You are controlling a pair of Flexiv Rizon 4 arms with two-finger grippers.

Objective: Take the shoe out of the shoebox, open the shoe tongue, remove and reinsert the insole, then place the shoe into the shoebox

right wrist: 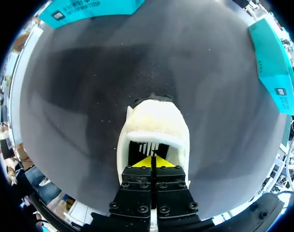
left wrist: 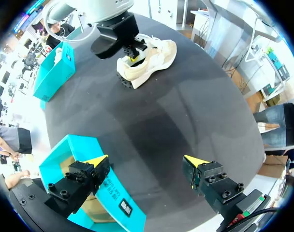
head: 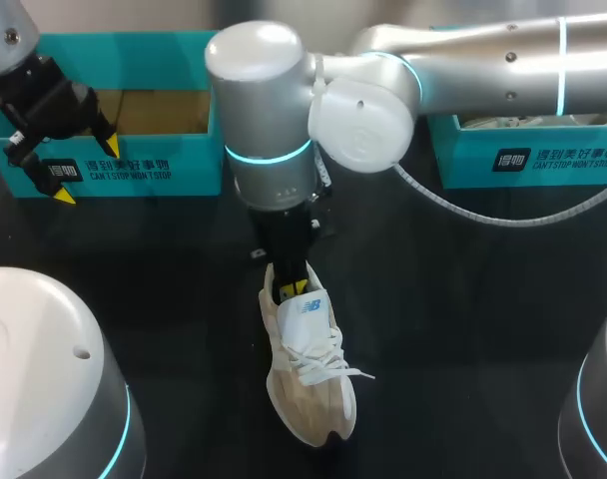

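Right gripper point(right wrist: 152, 163) has its yellow tips pressed together, pointing down into the shoe's point(head: 313, 394) opening at the heel end, just behind the tongue point(head: 308, 307). Whether anything thin is pinched between the tips cannot be told. The shoe lies upright on the table point(head: 164, 259) near its middle, outside both boxes. Its upper is cream fabric with beige suede-like panels, the collar looks soft and padded, the sole is thick and lugged at the heel, and white laces point(head: 318, 359) lie loose across the top.

The table surface is matte black and round-edged. A teal cardboard shoebox point(head: 134, 165) with a plain brown inside stands open at the far left; a second box point(head: 523, 160), also teal, stands at the far right. Left gripper point(left wrist: 146, 162) hangs at the shoebox's front wall, fingers spread wide, holding nothing, well apart from the shoe.
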